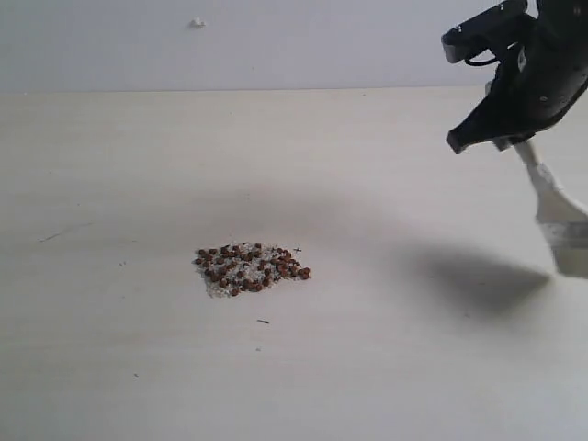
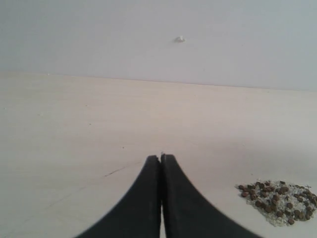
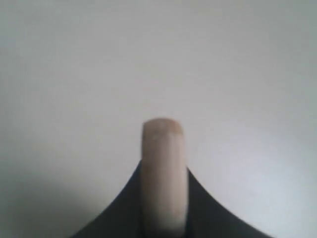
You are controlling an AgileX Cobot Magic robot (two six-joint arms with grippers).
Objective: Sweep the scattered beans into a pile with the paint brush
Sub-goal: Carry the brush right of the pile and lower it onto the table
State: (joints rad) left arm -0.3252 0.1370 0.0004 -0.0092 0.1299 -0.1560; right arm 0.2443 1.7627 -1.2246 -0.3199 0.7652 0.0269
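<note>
Under the right pincer the paint brush is clamped by its handle, bristles down. Well apart from it, and from the closed, empty left pincer, the beans are gathered in one pile. Sweep is judged done; the brush can now be set on the bench.

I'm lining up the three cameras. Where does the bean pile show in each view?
Exterior view: the pile lies on the table, slightly left of centre.
Left wrist view: on the table, near the frame edge.
Right wrist view: not in it; only the paint brush shows.
Shared landmark: the white speck on the wall, in exterior and left wrist views.
</note>
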